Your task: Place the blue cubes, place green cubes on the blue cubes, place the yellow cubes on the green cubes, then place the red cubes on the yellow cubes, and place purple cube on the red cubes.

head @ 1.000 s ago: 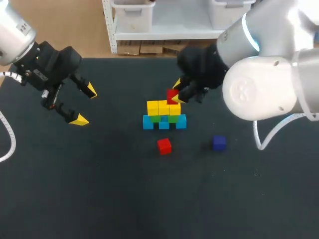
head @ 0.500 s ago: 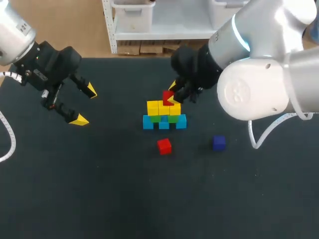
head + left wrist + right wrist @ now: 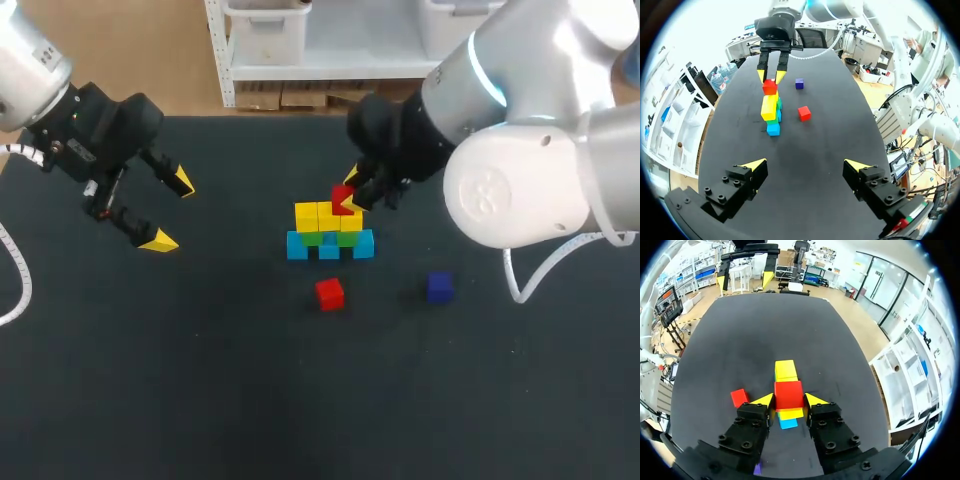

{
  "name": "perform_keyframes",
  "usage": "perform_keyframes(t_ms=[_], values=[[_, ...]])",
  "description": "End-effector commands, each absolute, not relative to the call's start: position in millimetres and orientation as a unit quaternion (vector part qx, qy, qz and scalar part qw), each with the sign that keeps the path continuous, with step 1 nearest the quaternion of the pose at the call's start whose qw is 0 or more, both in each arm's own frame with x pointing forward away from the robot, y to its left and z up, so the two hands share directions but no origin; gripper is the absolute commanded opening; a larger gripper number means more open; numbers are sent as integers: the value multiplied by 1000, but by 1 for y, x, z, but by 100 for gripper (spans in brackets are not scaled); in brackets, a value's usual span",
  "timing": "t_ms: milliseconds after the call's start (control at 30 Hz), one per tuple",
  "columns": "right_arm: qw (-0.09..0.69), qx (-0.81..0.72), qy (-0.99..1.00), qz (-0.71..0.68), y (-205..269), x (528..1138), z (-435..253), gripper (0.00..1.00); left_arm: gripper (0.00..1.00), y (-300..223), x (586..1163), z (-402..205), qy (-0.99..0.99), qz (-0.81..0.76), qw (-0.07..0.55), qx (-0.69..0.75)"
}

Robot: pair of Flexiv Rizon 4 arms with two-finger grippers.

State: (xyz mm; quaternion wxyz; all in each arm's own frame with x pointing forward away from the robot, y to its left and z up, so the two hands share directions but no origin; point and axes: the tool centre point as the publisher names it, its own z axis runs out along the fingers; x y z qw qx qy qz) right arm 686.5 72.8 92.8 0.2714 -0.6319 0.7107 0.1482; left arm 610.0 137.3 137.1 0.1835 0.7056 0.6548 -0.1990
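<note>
A small wall of cubes stands mid-table: blue cubes (image 3: pixel 329 247) at the bottom, green cubes (image 3: pixel 312 238) on them, and a row of yellow cubes (image 3: pixel 320 215) on top. My right gripper (image 3: pixel 349 191) is shut on a red cube (image 3: pixel 342 195) directly over the right part of the yellow row; I cannot tell whether the cube touches it. In the right wrist view the red cube (image 3: pixel 788 394) sits between the fingers above the yellow cubes (image 3: pixel 785 369). A second red cube (image 3: pixel 329 292) and a purple cube (image 3: pixel 439 286) lie loose in front. My left gripper (image 3: pixel 170 212) hangs open far left, holding nothing.
In the left wrist view the open left gripper (image 3: pixel 806 165) looks across bare black table (image 3: pixel 810 150) at the stack (image 3: pixel 770 107), the loose red cube (image 3: pixel 804 113) and the purple cube (image 3: pixel 799 83).
My right gripper, holding the red cube, shifted a little left over the yellow row, then back slightly right. The left arm has not moved.
</note>
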Motion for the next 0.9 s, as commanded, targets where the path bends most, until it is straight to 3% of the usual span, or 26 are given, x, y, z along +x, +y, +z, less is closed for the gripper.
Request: perform_keyframes(t_ms=[33, 900], values=[[271, -632, 710, 150, 74, 688, 92, 0, 100, 139, 609, 136, 653, -199, 186, 706], [266, -633, 710, 155, 76, 695, 88, 0, 100, 139, 609, 136, 653, -199, 186, 706]])
